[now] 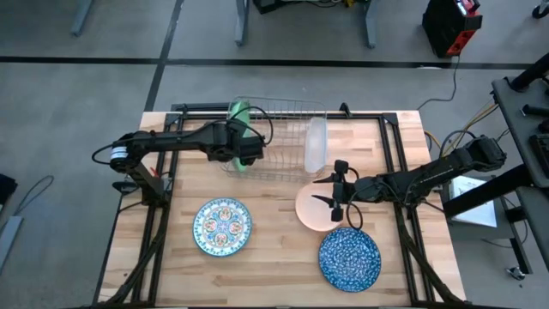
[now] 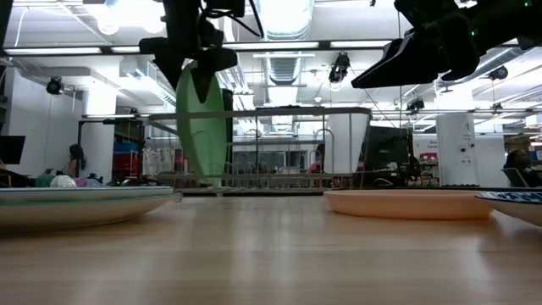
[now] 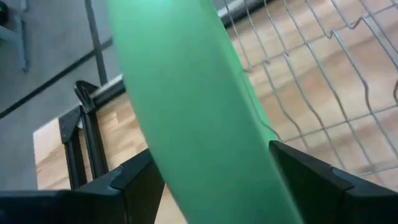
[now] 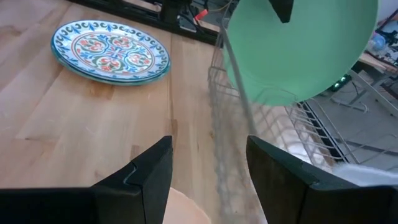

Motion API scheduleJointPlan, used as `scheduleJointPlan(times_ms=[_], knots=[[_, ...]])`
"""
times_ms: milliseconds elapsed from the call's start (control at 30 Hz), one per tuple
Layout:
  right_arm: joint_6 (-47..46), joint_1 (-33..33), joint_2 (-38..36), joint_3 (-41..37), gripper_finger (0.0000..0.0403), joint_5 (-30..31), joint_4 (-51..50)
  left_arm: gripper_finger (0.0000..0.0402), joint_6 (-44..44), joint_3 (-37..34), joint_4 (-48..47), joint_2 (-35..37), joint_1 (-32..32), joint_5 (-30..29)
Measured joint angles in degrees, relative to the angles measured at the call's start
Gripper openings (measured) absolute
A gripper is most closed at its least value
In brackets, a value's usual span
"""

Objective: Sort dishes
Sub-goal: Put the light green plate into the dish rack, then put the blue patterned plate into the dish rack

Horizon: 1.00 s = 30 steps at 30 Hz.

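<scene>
A plain green plate (image 1: 238,112) stands on edge at the left end of the silver wire rack (image 1: 283,120), with my left gripper (image 1: 244,148) shut on it from above. Its lower edge (image 4: 273,99) reaches down among the wires; whether it rests on them I cannot tell. My right gripper (image 1: 336,194) hovers open over the peach-pink bowl (image 1: 310,211), touching nothing. The floral plate (image 1: 222,226) lies flat at the near left and the blue speckled plate (image 1: 350,257) at the near right. My left gripper pinches the green plate's upper rim (image 2: 196,85) between its two fingers (image 3: 140,186), one on each face. The fingers point down from above. The plate hangs upright below them (image 2: 203,135), edge-on to the table's near side.
A pale, see-through piece (image 1: 316,144) stands in the rack's right end. The rack (image 4: 249,124) sits at the table's far edge. Bare wood lies between the floral plate (image 4: 112,50) and the bowl (image 2: 406,203). Black frame rails (image 1: 163,215) run along both table sides.
</scene>
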State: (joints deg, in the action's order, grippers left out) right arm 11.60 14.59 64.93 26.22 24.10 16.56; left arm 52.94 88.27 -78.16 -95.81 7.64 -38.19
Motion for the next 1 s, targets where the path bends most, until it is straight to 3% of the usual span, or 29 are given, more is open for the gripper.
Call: scheduleJointPlan(times_ms=[133,400,800,1000], knots=[[0.3,0.0,0.0,0.0,0.0191,0.0,-0.07,0.0265,-0.3,-0.16,-1.84,-0.01,-0.12,3.72],[0.56,0.0,0.0,0.0,0.0191,0.0,-0.08,0.0265,6.26,-0.15,-1.21,-0.02,-0.09,1.61],[1.19,0.0,0.0,0.0,0.0191,-0.1,-0.15,0.0265,6.06,0.24,-4.34,0.33,-0.07,3.67],[2.46,0.04,0.05,0.36,0.018,-8.54,2.21,0.0265,6.06,4.49,-11.24,0.35,-0.23,3.9]])
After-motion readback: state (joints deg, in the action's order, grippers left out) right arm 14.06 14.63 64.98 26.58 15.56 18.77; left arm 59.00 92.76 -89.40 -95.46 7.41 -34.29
